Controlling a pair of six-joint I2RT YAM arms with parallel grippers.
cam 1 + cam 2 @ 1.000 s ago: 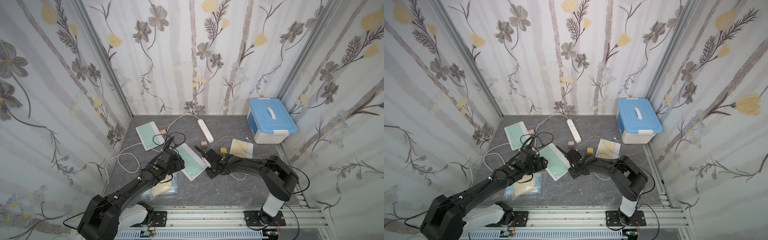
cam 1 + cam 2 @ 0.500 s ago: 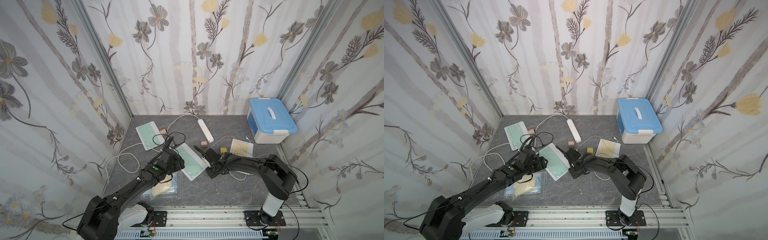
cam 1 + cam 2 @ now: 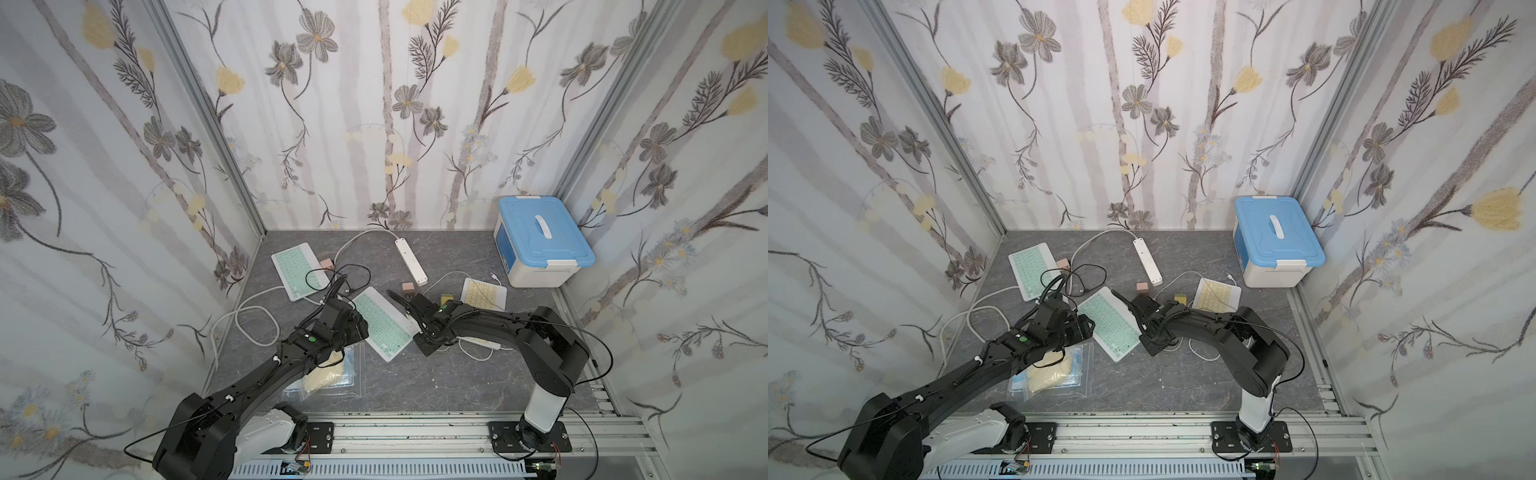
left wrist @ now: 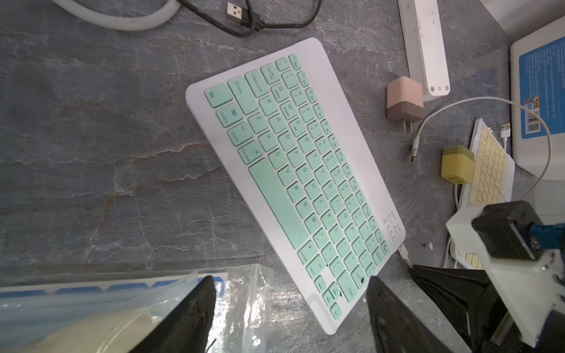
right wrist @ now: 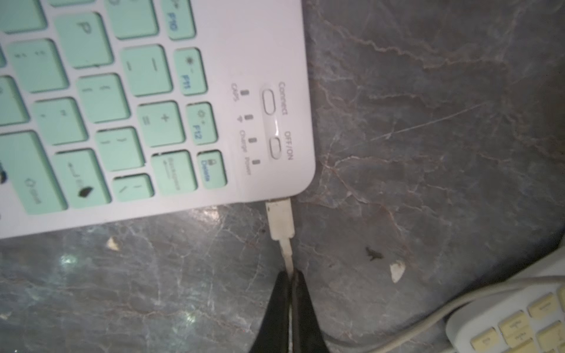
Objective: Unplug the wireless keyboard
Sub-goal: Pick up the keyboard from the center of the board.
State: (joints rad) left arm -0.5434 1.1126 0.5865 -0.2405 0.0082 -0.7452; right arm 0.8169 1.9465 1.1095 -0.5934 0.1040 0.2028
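Observation:
The mint-green wireless keyboard lies slanted mid-table. A white plug sits in its edge by the OFF/ON corner, and a thin white cable runs back from it. My right gripper is shut on that cable a short way behind the plug. My left gripper hangs open by the keyboard's front long edge. One of its fingers is above a plastic bag and it holds nothing.
A second mint keyboard, a black cable and a thick white cable loop lie to the left. A power strip, pink adapter, yellow adapter, yellow keyboard and blue-lidded box are behind and right. A plastic bag lies under the left arm.
My right gripper has closed on the white cable. Both arms stay almost where they were, and the keyboard has not shifted.

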